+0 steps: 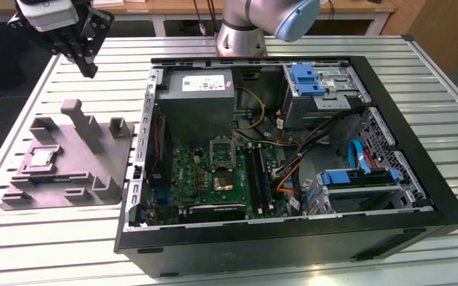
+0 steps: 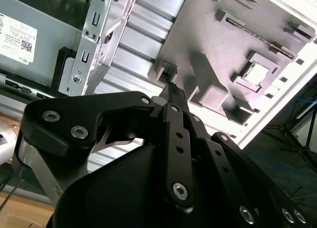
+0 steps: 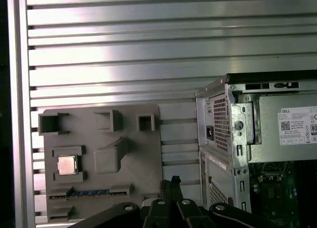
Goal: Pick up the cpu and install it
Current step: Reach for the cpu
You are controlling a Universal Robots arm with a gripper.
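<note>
The cpu [image 1: 41,157], a small square with a pale silver top, lay flat in a shallow square recess of the grey-purple fixture [image 1: 78,179], on the part of that block toward the exterior view's left. Nothing touched it. In both wrist views its metal top shone brighter than the dull plastic around it.

The fixture, studded with upright posts and slots, stood on the slatted metal table [image 1: 46,250], just beside the open computer case [image 1: 293,244] and on the exterior view's left of it.

My gripper [image 1: 87,70] hung in the air over the table, beyond the fixture's far edge in the exterior view and well apart from the cpu. Its black fingers [image 2: 174,97] were pressed together into a single point and pinched nothing. They aimed down toward the table.

Inside the case a green board [image 1: 197,179] lay flat, with a dark square socket [image 1: 223,180] near its middle. A big grey box with a white label [image 1: 201,104] sat at the board's far end in the exterior view. Blue brackets [image 1: 306,80] and loose yellow, orange and black cables filled the side toward the exterior view's right.
</note>
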